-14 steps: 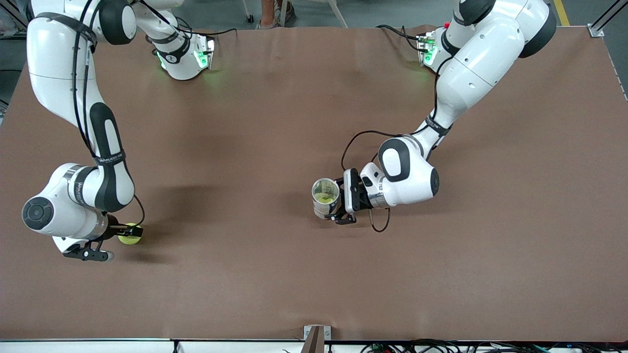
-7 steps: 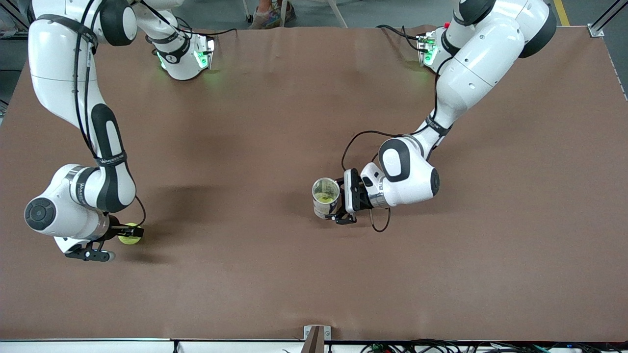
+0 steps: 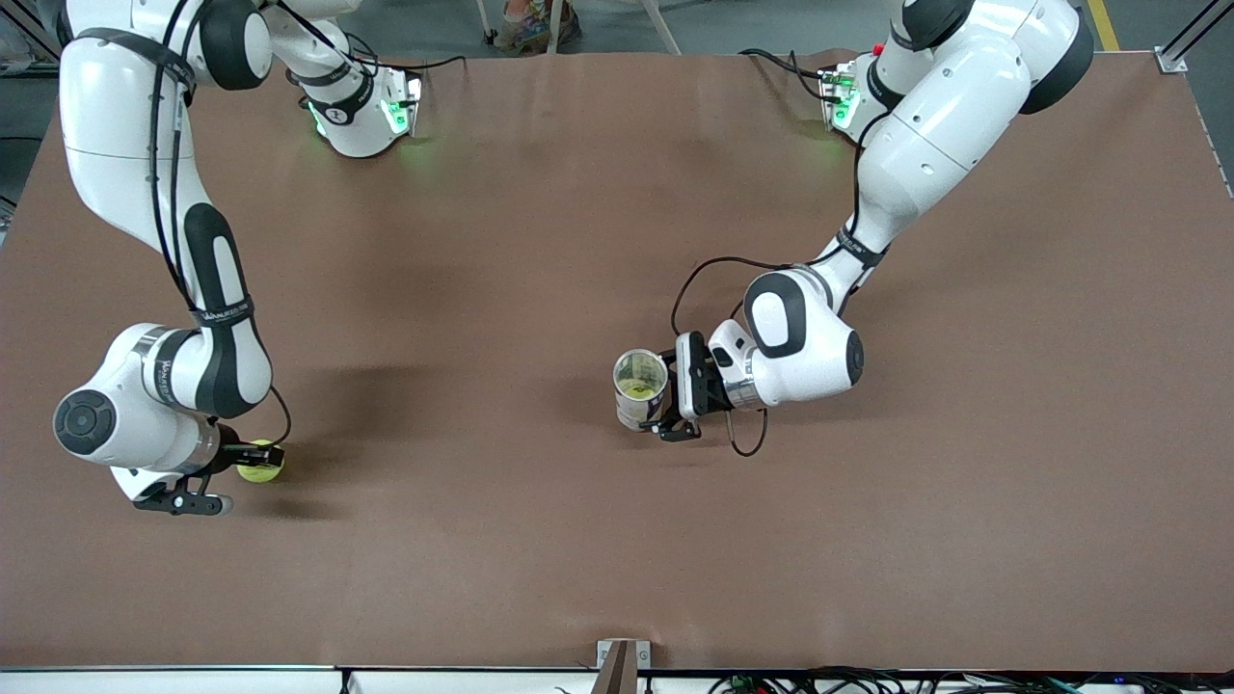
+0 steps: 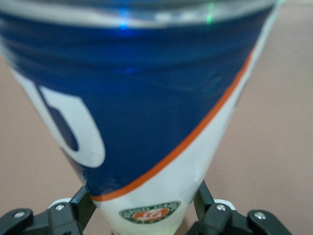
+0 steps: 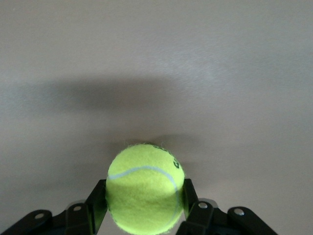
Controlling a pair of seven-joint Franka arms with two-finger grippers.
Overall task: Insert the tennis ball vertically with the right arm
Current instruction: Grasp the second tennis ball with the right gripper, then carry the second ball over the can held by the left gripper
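A yellow-green tennis ball (image 3: pixel 260 462) sits between the fingers of my right gripper (image 3: pixel 253 462), low over the table at the right arm's end; in the right wrist view the ball (image 5: pixel 145 187) fills the gap between the black fingers (image 5: pixel 98 200). My left gripper (image 3: pixel 661 397) is shut on an upright open-topped can (image 3: pixel 640 387) near the table's middle; a yellow-green ball lies inside it. In the left wrist view the can (image 4: pixel 142 112) shows a blue, white and orange label.
The brown table (image 3: pixel 540 241) spreads wide between the ball and the can. The arm bases with green lights stand at the table's edge farthest from the front camera. A small metal bracket (image 3: pixel 622 657) sits at the nearest edge.
My right arm has shifted slightly with the ball held in its gripper; the ball has not risen. The left arm and the can have not moved.
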